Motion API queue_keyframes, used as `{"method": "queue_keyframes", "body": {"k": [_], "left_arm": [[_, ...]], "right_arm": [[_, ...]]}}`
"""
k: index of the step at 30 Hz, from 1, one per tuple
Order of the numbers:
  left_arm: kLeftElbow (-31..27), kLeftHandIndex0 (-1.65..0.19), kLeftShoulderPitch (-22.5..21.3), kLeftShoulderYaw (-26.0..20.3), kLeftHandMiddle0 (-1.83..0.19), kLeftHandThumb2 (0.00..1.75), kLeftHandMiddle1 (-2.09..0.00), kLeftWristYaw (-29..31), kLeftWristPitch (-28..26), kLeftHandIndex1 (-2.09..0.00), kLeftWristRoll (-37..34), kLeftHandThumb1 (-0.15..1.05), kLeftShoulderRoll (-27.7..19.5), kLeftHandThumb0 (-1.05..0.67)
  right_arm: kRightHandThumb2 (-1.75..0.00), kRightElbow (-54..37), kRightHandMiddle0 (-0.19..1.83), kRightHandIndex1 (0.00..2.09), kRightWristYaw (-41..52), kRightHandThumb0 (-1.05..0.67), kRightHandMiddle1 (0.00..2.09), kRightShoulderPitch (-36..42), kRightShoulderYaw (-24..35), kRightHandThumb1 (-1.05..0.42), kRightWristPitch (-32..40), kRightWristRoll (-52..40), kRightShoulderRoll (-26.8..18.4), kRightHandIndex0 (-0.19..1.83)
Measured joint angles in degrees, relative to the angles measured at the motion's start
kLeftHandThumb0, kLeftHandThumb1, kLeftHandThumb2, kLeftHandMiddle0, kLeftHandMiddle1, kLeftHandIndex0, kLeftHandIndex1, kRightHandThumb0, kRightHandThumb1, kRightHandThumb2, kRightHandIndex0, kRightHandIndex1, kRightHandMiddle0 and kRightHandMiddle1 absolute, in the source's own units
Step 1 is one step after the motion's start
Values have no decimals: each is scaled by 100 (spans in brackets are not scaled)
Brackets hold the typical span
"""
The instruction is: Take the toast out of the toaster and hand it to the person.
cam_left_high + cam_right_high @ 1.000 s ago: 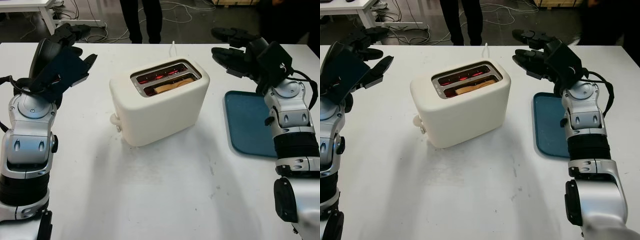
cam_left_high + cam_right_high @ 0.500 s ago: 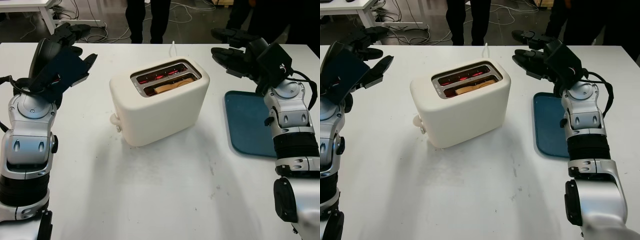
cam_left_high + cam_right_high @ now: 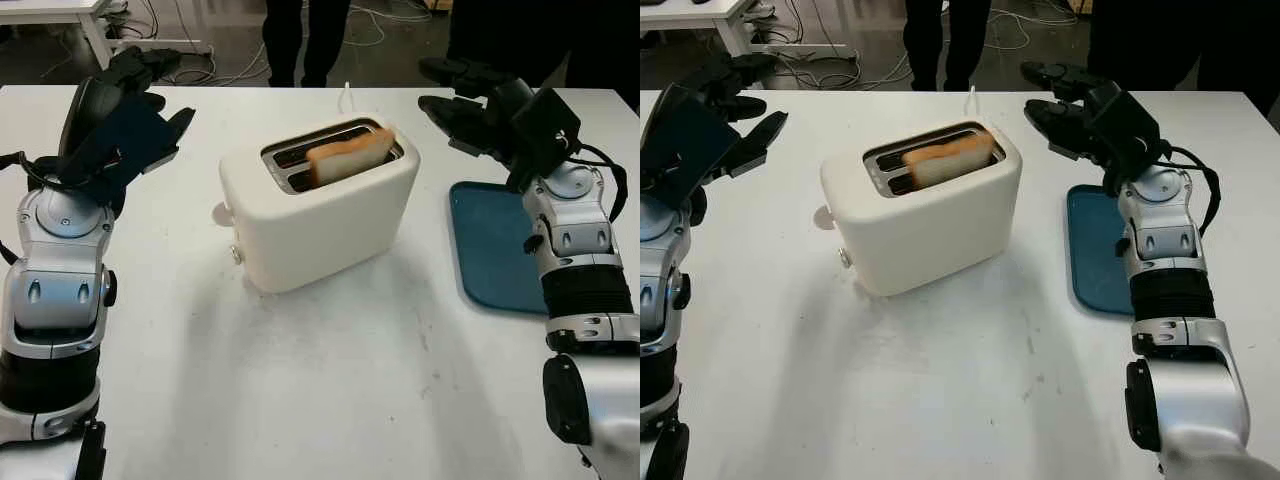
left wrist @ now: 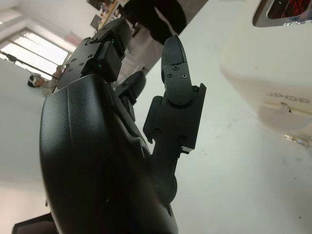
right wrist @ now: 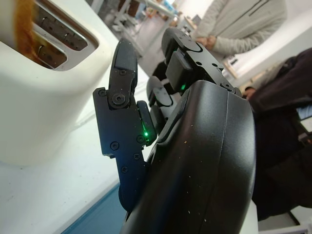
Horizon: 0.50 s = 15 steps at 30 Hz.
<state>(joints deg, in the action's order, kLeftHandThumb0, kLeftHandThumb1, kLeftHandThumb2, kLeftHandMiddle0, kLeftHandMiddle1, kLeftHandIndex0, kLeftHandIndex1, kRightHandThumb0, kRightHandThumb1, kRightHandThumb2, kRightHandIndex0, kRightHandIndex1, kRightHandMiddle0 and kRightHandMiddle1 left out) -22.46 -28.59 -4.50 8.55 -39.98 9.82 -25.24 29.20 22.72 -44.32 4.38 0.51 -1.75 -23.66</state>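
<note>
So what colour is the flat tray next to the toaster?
The tray is dark teal blue. The left eye view shows it best, on the white table beside the cream toaster.

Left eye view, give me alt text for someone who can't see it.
A slice of toast stands popped up in the nearer slot of a cream toaster on a white table. The left hand and right hand, both open, flank it; a blue tray lies beneath the right arm.
</note>
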Motion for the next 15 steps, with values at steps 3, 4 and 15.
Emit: {"method": "queue_keyframes", "body": {"k": [3,4,15], "left_arm": [[0,-28,0,-1,-5,52,-88,0,2,-33,0,92,9,-35],[0,-28,0,-3,-6,52,-89,0,2,-33,0,92,11,-35],[1,-29,-1,-20,-6,50,-90,-1,5,-33,0,92,18,-36]], "right_arm": [[-45,18,50,1,1,-42,1,-9,0,-92,-29,0,0,51],[-45,22,50,1,1,-42,1,-16,0,-92,-37,0,0,51],[-10,207,59,5,51,-61,4,-230,20,-92,-520,21,-89,61]]}}
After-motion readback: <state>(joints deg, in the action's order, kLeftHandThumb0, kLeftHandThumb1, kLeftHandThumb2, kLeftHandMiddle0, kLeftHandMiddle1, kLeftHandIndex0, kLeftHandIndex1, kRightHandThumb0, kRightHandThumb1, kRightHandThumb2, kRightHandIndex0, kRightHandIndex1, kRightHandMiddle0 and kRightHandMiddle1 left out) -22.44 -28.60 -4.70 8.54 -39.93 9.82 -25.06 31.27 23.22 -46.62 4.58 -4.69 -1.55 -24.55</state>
